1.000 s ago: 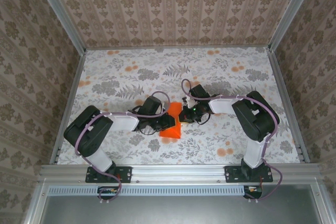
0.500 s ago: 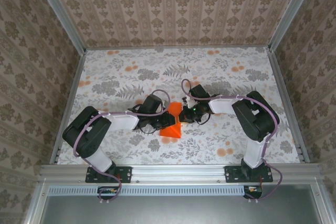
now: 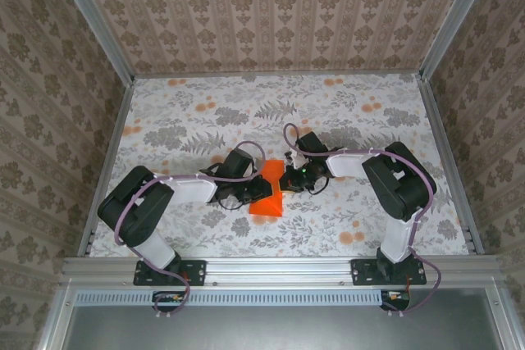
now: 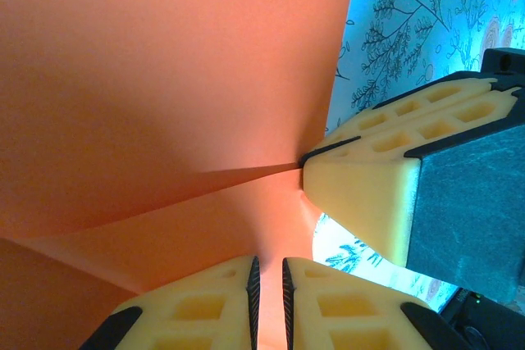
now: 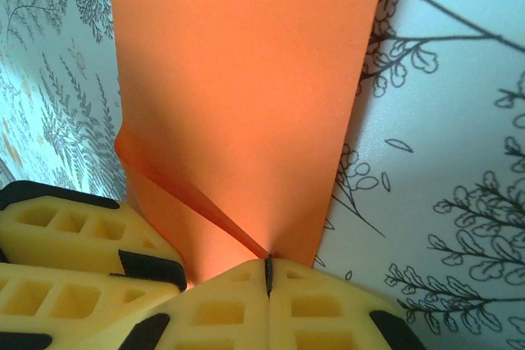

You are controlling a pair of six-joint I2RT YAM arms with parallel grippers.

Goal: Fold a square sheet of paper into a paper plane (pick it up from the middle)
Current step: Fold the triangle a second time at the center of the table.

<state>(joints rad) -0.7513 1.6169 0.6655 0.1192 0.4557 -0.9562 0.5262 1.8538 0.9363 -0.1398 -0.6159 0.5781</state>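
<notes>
Left elbow [image 3: 131,202] lower; smooth, apparently creased paper [image 3: 267,200]

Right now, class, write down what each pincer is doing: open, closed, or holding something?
Left pincer: partly open at the orange paper.
Right pincer: closed on the same orange paper.

Top view: high above and behind the arm bases [image 3: 168,272], tilted down over the whole floral worktop [image 3: 369,120]; bases at 6 o'clock
Left wrist: hard up against the orange sheet [image 4: 164,79]; own jaws at 6 o'clock, the other arm's at 3 o'clock
Right wrist: equally close; own jaws at 6 o'clock
Shared: all three take in the sheet's pinched fold at mid-worktop
</notes>
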